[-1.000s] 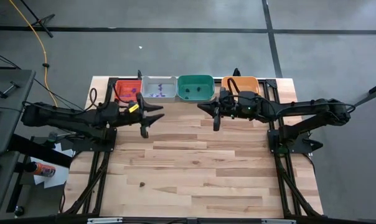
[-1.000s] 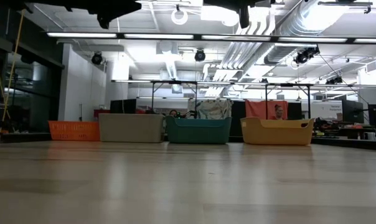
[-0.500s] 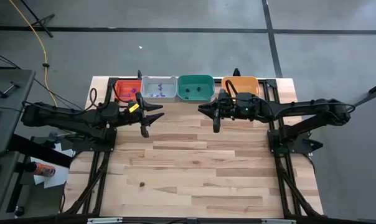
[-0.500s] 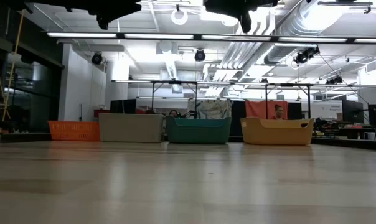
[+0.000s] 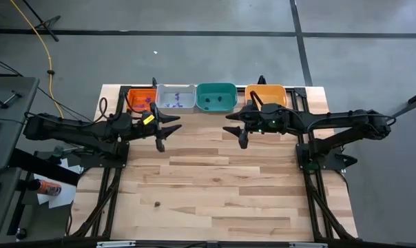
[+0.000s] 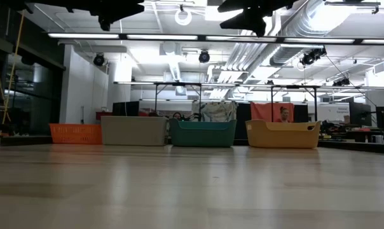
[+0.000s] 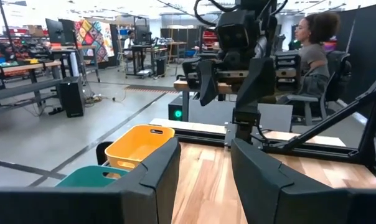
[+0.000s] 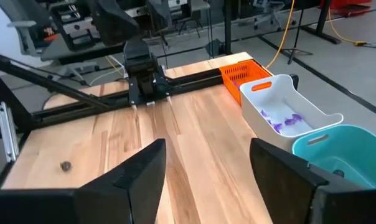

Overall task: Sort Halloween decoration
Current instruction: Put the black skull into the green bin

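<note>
Four trays line the far edge of the tabletop [image 5: 215,193], left to right red tray [image 5: 140,98], grey tray [image 5: 175,97], green tray [image 5: 216,96] and orange tray [image 5: 266,94], leaving the wide near boards open. The purple decorations [image 8: 281,121] lie in the red tray and the grey tray. The right gripper [image 5: 243,131] hangs above the boards just near of the green tray, jaws open and empty; the left gripper [image 5: 168,128], near the grey tray, has its jaws parted on nothing

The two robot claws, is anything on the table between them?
No. In the high view only bare wooden table shows between the left gripper and the right gripper; nothing lies there.
</note>
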Motion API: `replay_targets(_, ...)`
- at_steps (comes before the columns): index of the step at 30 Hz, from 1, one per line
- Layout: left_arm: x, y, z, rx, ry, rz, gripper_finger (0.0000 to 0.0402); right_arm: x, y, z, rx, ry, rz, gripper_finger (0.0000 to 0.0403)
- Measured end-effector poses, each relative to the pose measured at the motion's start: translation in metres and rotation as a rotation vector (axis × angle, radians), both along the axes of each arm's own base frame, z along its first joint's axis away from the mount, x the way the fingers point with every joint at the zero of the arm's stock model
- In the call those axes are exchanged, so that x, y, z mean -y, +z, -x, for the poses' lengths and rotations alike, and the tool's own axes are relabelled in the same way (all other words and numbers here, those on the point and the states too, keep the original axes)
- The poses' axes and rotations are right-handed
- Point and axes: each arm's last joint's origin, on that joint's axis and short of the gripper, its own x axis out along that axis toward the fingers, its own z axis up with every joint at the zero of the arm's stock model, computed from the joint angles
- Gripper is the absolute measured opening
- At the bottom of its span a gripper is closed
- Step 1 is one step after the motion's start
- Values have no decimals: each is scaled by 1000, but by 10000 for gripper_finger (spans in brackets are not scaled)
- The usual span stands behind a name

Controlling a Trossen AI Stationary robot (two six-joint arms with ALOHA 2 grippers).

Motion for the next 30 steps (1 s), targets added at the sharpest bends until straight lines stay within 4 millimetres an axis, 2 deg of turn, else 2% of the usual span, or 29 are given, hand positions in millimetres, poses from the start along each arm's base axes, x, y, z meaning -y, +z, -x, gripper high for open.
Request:
replay_targets(9,-1,-2,0,-13,17,21,131,0,-1,0,-9,14,21,229)
replay_targets(13,0,0,0,27,-5,223,131,0,-1,0,-13,15,22,229)
replay_targets(16,7,12,-1,-71,-152,325,131,0,-2,0,-25,15,21,229)
replay_targets(20,30,20,-1,-395,-338,407,131,0,-3,0,-34,15,20,228)
replay_targets(24,68,20,0,-684,-452,332,131,0,-3,1,-39,15,19,229)
replay_targets(30,130,-20,4,-1008,-502,290,135,0,-5,1,-51,10,20,228)
